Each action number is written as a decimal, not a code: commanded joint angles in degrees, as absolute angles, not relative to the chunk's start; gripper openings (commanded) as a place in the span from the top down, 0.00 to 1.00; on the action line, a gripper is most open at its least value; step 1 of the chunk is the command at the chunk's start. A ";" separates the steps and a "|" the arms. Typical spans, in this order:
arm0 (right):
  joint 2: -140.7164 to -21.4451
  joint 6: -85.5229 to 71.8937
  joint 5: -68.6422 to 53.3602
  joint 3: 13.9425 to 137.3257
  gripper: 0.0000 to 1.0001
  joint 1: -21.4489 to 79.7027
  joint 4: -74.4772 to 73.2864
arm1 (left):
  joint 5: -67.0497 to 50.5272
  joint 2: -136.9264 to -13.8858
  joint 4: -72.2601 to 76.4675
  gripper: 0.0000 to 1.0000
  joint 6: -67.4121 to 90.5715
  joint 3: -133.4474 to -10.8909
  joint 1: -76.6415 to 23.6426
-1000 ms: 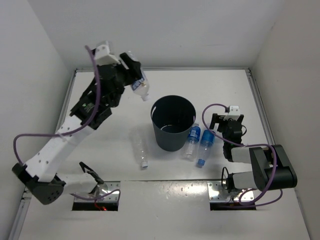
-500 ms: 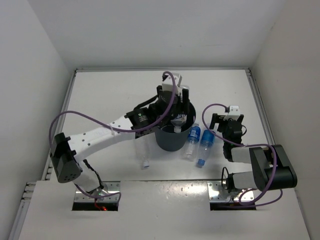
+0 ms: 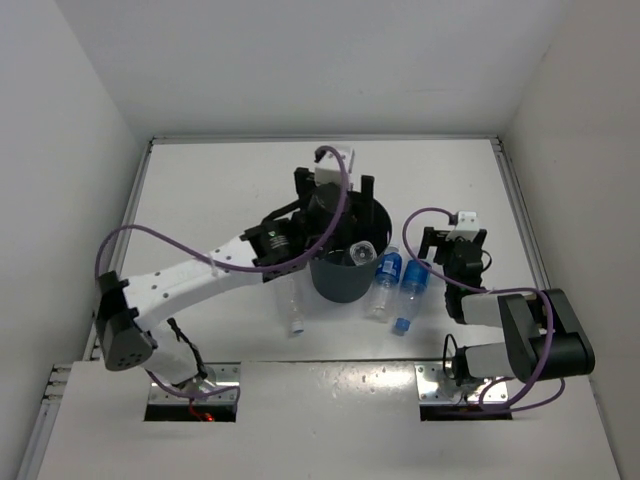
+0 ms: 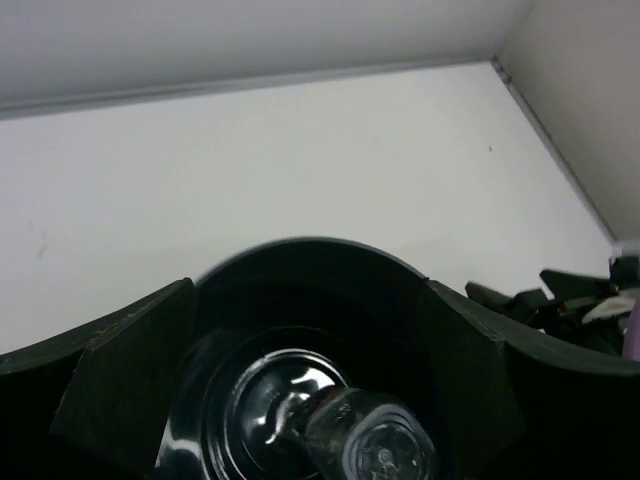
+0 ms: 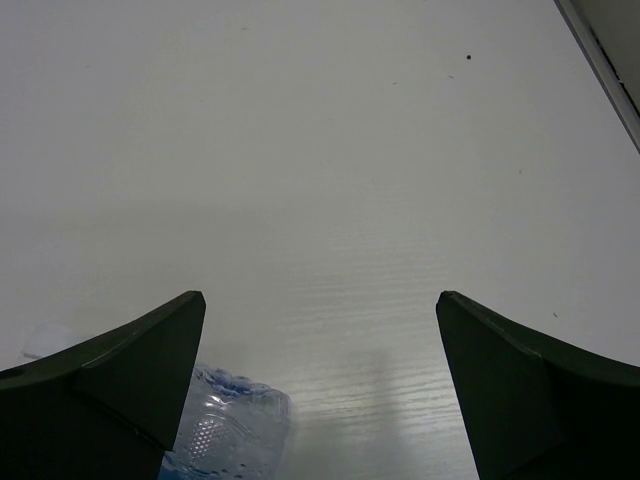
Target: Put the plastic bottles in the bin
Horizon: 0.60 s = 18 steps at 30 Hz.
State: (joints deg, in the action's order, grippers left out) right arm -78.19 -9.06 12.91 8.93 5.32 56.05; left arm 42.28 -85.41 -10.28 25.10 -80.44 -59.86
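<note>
My left gripper [image 3: 335, 187] hangs open over the dark bin [image 3: 335, 282], with nothing between its fingers. A clear plastic bottle [image 3: 360, 252] stands tilted inside the bin, base up; in the left wrist view this bottle [image 4: 372, 442] sits below the open gripper [image 4: 310, 290], inside the bin [image 4: 300, 247]. Two blue-labelled bottles [image 3: 386, 281] [image 3: 410, 292] lie side by side to the right of the bin. A white-capped clear bottle [image 3: 295, 312] lies to its left, partly hidden under my left arm. My right gripper [image 3: 455, 238] rests open; a bottle's base [image 5: 225, 432] shows by its left finger.
White walls close the table at the back and on both sides, with a raised rail [image 3: 515, 190] along the right. The right arm is folded low near its base [image 3: 530, 345], a purple cable looping over it.
My left arm swung from the back left to over the bin with the bottle. Its gripper then opened and the bottle dropped into the bin. The right arm has not moved.
</note>
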 commanded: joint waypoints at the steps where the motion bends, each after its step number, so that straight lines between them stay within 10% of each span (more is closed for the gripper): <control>1: -78.31 -9.14 14.85 10.63 0.00 5.98 59.24 | 48.52 -75.00 -9.05 0.00 23.19 -81.04 -56.88; 12: -80.05 -14.49 -4.46 59.26 0.00 -2.28 -22.57 | 47.12 -50.57 -19.68 0.00 42.94 -53.22 -50.19; 18: -85.25 -19.42 -14.34 61.01 0.00 -7.47 -37.16 | 44.57 -42.28 -20.30 0.00 51.93 -40.89 -49.66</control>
